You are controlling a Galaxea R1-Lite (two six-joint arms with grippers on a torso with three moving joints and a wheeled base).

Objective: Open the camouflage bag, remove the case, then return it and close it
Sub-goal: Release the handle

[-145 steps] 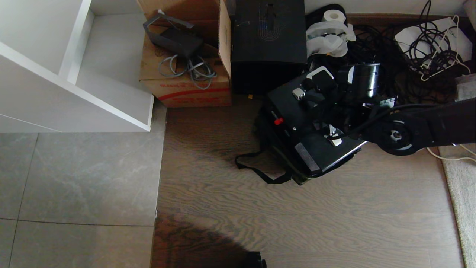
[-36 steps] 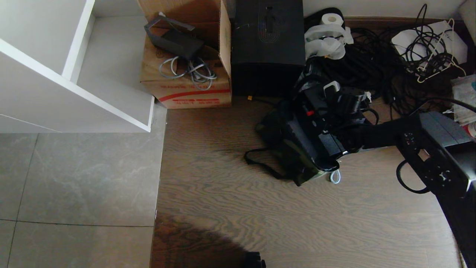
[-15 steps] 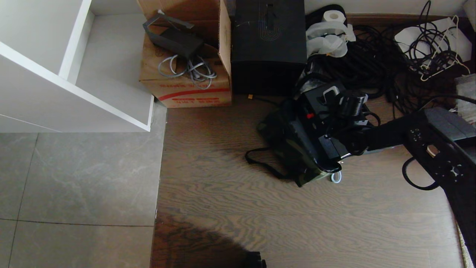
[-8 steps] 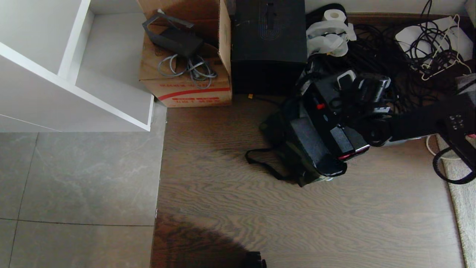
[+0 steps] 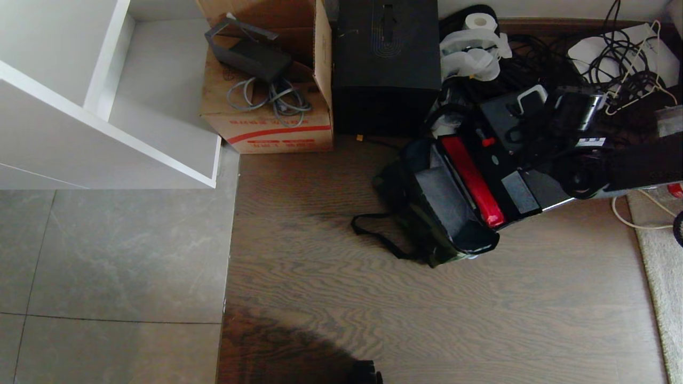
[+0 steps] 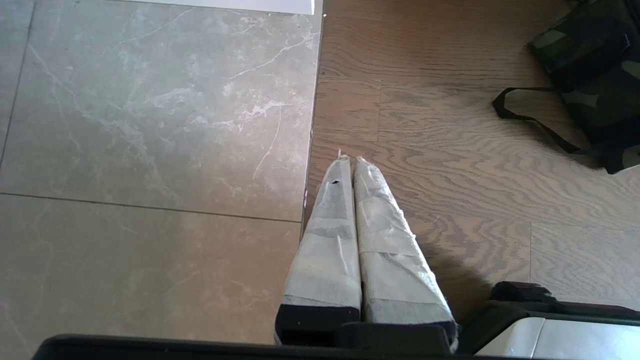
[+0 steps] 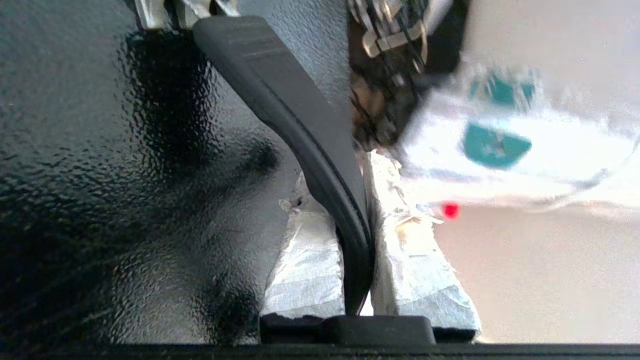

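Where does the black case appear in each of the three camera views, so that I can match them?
Head view: the case is right of centre, lifted beside the open camouflage bag, held by the right gripper.
Left wrist view: not in it; only a corner of the bag shows.
Right wrist view: its textured black face fills one side, handle between the fingers.
Shared landmark: the wooden floor.

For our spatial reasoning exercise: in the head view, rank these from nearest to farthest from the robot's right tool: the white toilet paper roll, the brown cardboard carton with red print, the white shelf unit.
Right tool, shut on the flat black case's handle at the right of the scene:
1. White toilet paper roll, by the back wall.
2. Brown cardboard carton with red print, left of the tall black box.
3. White shelf unit, far left.
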